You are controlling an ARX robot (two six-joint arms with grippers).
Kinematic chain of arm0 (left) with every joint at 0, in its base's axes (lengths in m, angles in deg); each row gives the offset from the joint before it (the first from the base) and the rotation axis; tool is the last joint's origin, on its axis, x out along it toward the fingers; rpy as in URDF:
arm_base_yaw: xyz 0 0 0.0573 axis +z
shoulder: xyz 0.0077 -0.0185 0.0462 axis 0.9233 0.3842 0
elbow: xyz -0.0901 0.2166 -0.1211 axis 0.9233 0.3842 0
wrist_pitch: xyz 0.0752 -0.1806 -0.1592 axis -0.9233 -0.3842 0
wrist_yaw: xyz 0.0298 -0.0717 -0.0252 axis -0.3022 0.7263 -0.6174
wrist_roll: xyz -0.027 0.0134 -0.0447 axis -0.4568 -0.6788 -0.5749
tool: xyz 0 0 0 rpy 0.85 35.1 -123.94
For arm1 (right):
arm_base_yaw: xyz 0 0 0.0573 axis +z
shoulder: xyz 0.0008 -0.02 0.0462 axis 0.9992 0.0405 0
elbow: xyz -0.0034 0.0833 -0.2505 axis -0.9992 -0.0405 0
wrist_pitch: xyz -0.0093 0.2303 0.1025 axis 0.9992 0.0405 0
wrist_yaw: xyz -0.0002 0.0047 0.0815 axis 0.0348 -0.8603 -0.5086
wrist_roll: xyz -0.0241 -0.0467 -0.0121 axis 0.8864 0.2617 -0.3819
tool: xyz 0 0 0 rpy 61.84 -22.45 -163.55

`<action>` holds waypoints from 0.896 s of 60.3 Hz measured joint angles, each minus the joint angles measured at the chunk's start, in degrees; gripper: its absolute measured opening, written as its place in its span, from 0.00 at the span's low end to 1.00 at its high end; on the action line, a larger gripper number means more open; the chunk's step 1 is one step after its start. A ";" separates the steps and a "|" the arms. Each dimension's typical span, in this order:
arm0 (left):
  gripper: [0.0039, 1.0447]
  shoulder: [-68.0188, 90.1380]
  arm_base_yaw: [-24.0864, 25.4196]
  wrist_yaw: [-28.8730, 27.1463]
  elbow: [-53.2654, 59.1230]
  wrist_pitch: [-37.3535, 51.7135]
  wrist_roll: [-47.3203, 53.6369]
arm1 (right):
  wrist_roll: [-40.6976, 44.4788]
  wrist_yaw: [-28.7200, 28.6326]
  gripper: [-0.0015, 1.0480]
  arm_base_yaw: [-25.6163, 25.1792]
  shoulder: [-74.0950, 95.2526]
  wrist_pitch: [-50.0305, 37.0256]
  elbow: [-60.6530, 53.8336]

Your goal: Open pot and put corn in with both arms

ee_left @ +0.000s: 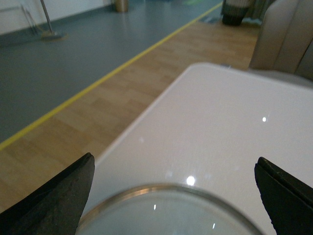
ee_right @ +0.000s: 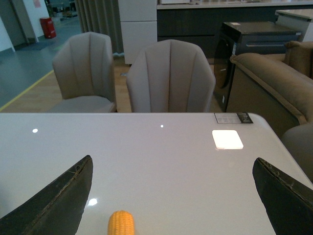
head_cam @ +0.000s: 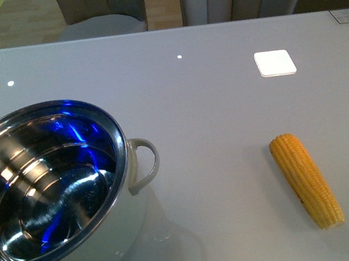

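Observation:
The pot point(head_cam: 129, 211) stands uncovered at the table's front left, its steel inside lit with blue reflections and its white loop handle point(head_cam: 146, 162) facing right. The corn point(head_cam: 305, 180) lies bare on the table at the right, well apart from the pot. Neither arm appears in the front view. My right gripper point(ee_right: 173, 159) is open just above the table, with the corn's tip point(ee_right: 121, 223) below and between its fingers, nearer one finger. My left gripper point(ee_left: 174, 159) is open over a round steel-rimmed glassy disc point(ee_left: 161, 188), apparently the lid, by the table's edge.
A white square patch point(head_cam: 275, 63) lies on the table at the back right. Two grey chairs point(ee_right: 168, 78) stand behind the far edge. A sofa point(ee_right: 274, 83) is off to the right. The table's left edge point(ee_left: 146, 112) drops to a wooden floor.

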 joint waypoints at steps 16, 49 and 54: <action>0.94 -23.98 -1.16 6.08 16.74 -6.36 -4.87 | 0.00 0.00 0.92 0.00 0.00 0.00 0.00; 0.94 -73.00 -12.68 -0.02 43.98 -28.48 -8.17 | 0.00 0.00 0.92 0.00 0.00 0.00 0.00; 0.94 -76.59 -13.88 0.33 45.70 -30.56 -8.20 | 0.00 0.00 0.92 0.00 0.00 0.00 0.00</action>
